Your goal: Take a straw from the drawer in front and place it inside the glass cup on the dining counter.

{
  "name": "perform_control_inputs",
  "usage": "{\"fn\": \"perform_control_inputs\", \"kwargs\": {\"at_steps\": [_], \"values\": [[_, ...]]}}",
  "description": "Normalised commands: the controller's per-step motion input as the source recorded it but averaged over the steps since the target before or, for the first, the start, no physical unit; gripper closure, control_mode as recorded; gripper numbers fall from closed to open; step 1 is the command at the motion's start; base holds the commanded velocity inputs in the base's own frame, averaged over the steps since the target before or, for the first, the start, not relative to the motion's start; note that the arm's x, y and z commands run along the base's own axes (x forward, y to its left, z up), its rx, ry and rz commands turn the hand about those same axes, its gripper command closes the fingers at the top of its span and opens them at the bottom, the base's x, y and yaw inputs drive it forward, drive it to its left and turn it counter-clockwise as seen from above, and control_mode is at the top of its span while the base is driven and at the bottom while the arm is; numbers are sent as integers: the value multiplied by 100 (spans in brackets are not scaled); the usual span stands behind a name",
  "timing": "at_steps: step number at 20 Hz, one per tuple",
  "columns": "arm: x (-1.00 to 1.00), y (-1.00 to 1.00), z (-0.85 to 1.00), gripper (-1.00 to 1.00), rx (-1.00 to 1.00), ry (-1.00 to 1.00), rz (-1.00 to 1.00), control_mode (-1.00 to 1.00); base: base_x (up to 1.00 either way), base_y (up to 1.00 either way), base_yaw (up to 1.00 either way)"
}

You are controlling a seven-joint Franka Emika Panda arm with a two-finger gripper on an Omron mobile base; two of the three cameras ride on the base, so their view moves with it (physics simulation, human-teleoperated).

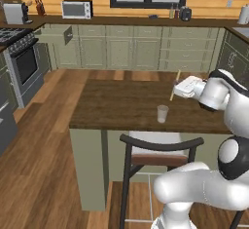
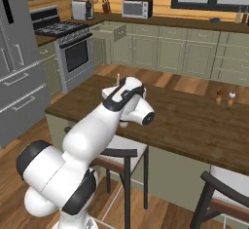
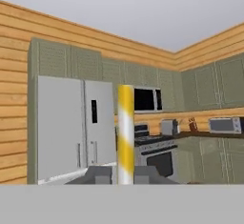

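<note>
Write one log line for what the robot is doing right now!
claw: shut on straw | straw: upright above dining counter | glass cup: empty, on counter

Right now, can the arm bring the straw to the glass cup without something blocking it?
Probably yes. The gripper holds the straw above the dining counter, up and to the right of the glass cup in the left base view. The wood between them is bare.
</note>
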Motion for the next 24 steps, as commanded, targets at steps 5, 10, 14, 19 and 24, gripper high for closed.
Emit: {"fn": "perform_control_inputs", "kwargs": {"at_steps": [5, 10, 14, 19, 24], "values": [[36, 0, -3, 100, -2, 5, 3, -100, 0, 0, 0], [44, -6, -6, 100, -1, 14, 0, -100, 0, 0, 0], [34, 0, -39, 100, -1, 19, 0, -100, 0, 0, 0], [12, 0, -66, 100, 0, 5, 0, -100, 0, 0, 0], [18, 0, -37, 100, 0, -2, 0, -100, 0, 0, 0]]}}
